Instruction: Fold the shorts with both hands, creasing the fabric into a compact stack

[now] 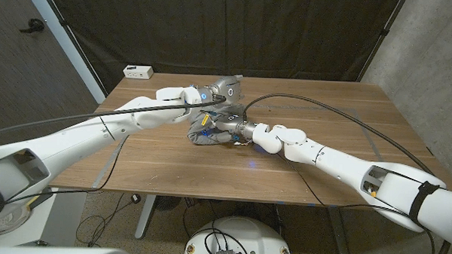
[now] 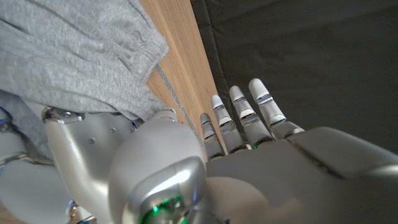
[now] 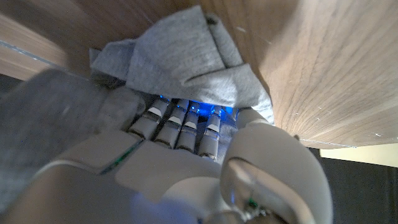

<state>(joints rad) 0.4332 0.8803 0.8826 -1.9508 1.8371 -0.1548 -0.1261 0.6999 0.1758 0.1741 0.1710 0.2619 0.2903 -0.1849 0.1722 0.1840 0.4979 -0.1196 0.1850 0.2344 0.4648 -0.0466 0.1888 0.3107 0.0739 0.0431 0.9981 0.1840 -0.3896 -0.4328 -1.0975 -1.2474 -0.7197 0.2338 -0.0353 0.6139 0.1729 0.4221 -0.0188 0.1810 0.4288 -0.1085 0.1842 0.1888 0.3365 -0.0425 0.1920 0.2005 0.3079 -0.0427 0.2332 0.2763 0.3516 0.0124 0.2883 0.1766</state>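
Flanking the bunched grey shorts (image 1: 215, 126): left fingers (image 2: 261, 102) released, right fingers (image 3: 180, 127) under fabric; white box (image 1: 137, 71) behind.

The shorts (image 1: 211, 132) are light grey, with a soft speckled look up close in the wrist views. The desk (image 1: 339, 138) is brown wood with darker grain lines. The left robot hand (image 1: 221, 91) is shiny silver and grey, and the right robot hand (image 1: 227, 127) is silver too, with a blue glow under its fingers (image 3: 186, 127). Both arms are white. A small white box (image 1: 137, 71) sits on the desk. The curtain (image 1: 237, 29) behind is black
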